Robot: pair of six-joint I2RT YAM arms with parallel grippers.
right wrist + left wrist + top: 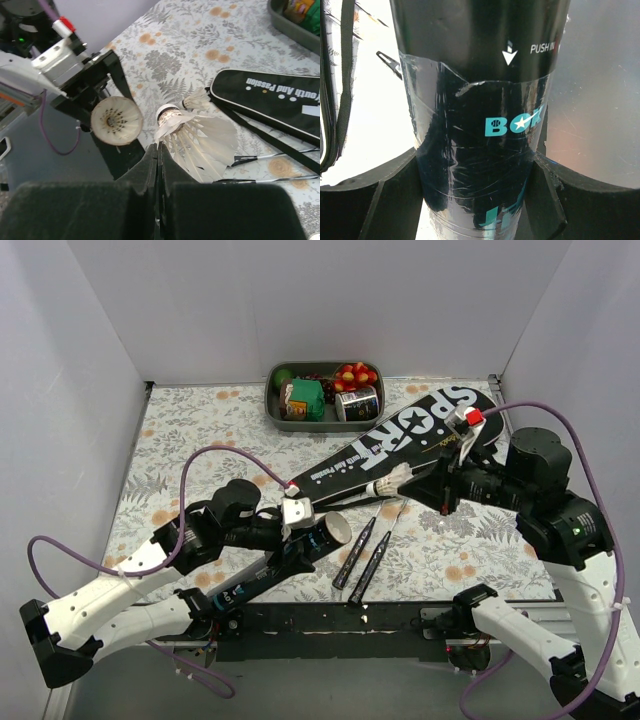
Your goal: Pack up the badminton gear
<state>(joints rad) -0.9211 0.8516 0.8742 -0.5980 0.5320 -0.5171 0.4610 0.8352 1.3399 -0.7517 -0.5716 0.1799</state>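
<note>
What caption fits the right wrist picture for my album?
Right tool pinches a white shuttlecock near the open tube.

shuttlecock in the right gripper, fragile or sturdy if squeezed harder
The shuttlecock is probably very light, being mostly thin white feathers. Those splayed feathers would likely bend or snap if the right gripper squeezed harder.

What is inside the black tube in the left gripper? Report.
A white feathered shuttlecock fills the mouth of the black tube, open skirt facing out. Whether more sit behind it cannot be seen: it and the dark wall hide them.
</note>
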